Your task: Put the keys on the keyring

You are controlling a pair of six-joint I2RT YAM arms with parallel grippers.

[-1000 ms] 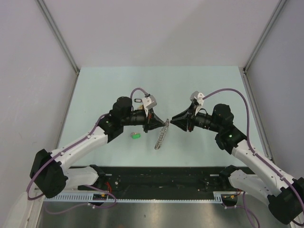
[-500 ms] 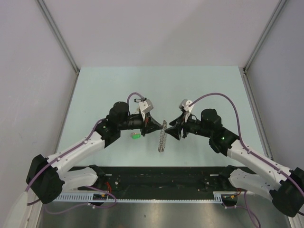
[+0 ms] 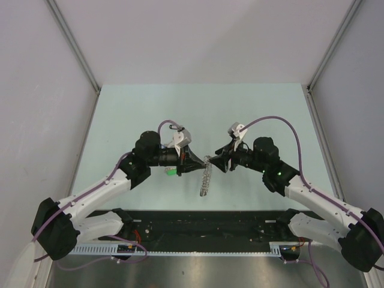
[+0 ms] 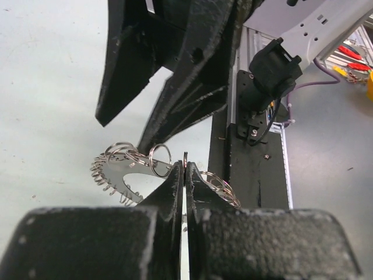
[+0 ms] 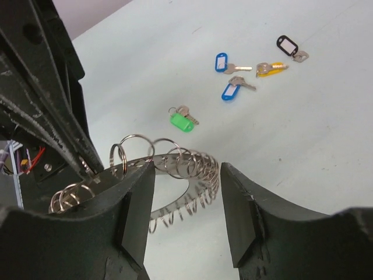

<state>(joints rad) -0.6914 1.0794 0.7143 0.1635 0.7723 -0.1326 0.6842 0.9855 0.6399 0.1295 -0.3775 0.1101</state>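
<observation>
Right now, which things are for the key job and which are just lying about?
For the job: keyring, held by the left tool; open right tool; green-tagged key; two blue-tagged keys; yellow-tagged key; black-tagged key.
Just there: purple cable; toothed rail.

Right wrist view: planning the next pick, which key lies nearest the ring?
The green-tagged key, alone just beyond the ring; the other keys, tagged blue, yellow and black, cluster farther off.

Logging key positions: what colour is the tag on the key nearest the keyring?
Green; the tag shows best in the right wrist view.
</observation>
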